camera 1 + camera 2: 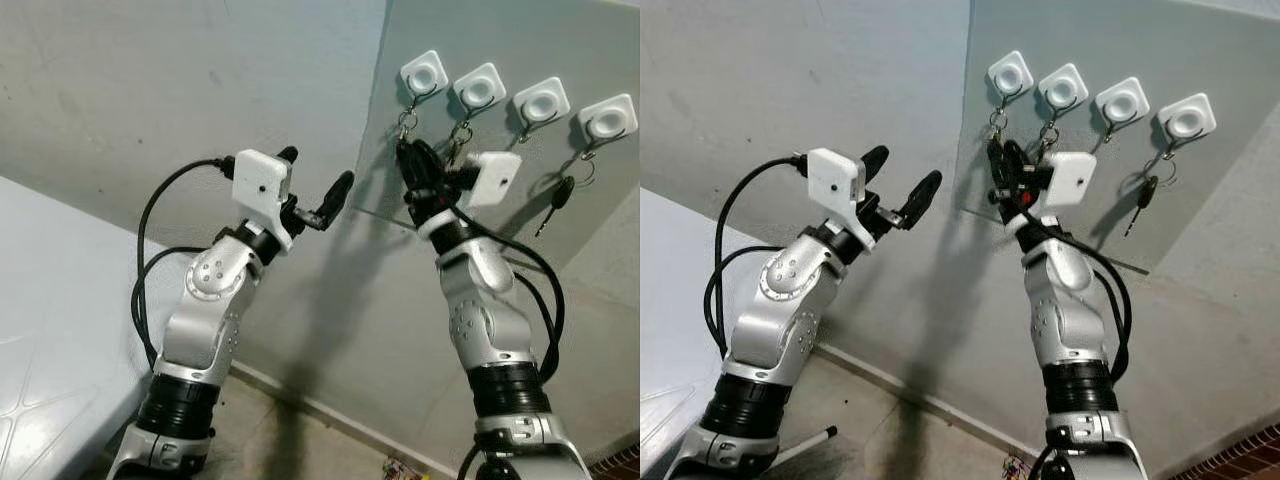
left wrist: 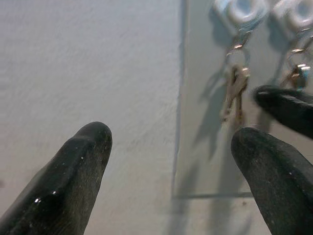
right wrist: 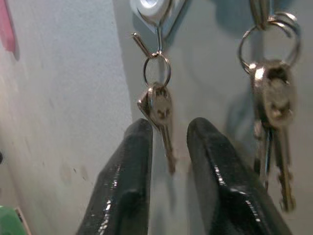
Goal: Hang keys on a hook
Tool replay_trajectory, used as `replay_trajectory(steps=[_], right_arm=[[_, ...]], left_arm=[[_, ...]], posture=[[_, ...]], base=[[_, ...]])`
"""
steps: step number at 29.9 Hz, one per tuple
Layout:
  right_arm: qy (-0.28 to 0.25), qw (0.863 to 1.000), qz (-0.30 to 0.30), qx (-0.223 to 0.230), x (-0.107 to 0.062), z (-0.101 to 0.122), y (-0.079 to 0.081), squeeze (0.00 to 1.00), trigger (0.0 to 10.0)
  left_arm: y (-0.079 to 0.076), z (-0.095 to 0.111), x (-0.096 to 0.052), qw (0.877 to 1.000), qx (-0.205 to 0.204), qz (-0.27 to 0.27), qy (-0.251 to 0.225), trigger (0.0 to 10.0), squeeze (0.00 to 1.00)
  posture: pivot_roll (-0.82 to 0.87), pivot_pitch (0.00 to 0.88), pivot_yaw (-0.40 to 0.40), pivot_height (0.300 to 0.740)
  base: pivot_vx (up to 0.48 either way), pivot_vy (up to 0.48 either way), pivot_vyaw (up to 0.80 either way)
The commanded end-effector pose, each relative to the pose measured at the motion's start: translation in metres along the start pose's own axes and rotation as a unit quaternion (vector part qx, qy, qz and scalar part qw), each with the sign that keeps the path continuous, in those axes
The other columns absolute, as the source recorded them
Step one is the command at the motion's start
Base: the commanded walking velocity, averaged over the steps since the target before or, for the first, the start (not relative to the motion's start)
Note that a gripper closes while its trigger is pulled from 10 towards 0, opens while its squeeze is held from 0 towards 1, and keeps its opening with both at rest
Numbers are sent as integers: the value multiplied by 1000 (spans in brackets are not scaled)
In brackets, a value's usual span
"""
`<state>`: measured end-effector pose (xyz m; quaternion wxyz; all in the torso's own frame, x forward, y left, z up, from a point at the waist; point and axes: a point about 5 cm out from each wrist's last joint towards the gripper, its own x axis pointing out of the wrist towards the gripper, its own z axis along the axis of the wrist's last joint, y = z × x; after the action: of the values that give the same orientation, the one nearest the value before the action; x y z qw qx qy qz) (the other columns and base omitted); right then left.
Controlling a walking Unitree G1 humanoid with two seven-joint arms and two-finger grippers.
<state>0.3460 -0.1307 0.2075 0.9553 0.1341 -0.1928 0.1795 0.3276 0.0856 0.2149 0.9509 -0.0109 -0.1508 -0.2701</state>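
On the grey wall panel [image 1: 470,200], four white hooks are mounted in a row, and a set of keys [image 3: 159,110] is seen hanging by its ring from the leftmost hook [image 1: 424,74]. The right gripper [image 3: 168,142] is raised just under that set, its jaws slightly apart, with the key blades dangling between the fingertips; whether the metal is touched cannot be told. A second bunch [image 3: 271,105] hangs on the next hook [image 1: 479,88], and a dark-headed key [image 1: 562,193] hangs from the fourth hook [image 1: 607,119]. The left gripper [image 1: 315,185] is held up near the panel's edge, jaws wide apart and empty. The keys are judged to be light, stiff and slippery, free to swing on the ring, so a hold is best taken across the flat key heads or on the ring itself, not the thin blades. The hanging is judged to be essentially done, with only a clean release remaining.
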Motion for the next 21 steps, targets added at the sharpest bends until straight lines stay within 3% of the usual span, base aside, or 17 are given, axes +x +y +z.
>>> replay_trajectory(steps=[1, 7, 16, 21], right_arm=[[-11, 1000, 4, -5, -2, 5, 2, 1000, 10000], [7, 1000, -19, -14, -20, -5, -2, 1000, 10000], [50, 997, -59, -26, -54, -28, -7, 1000, 10000], [71, 992, -95, -39, -74, -39, -11, 1000, 10000]], left_arm=[[1, -6, -2, 1000, 4, 11, 8, 10000, 0], [4, -22, -8, 999, 2, 19, 34, 10000, 0], [21, -51, -19, 994, -28, 86, 68, 10000, 0], [23, -63, -26, 991, -17, 109, 81, 10000, 0]], posture=[[-49, 11, -59, 740], [-56, 18, -52, 740], [-60, 14, -50, 740], [-74, 15, -41, 740]], base=[[0, 0, 0], [0, 0, 0], [0, 0, 0], [0, 0, 0]])
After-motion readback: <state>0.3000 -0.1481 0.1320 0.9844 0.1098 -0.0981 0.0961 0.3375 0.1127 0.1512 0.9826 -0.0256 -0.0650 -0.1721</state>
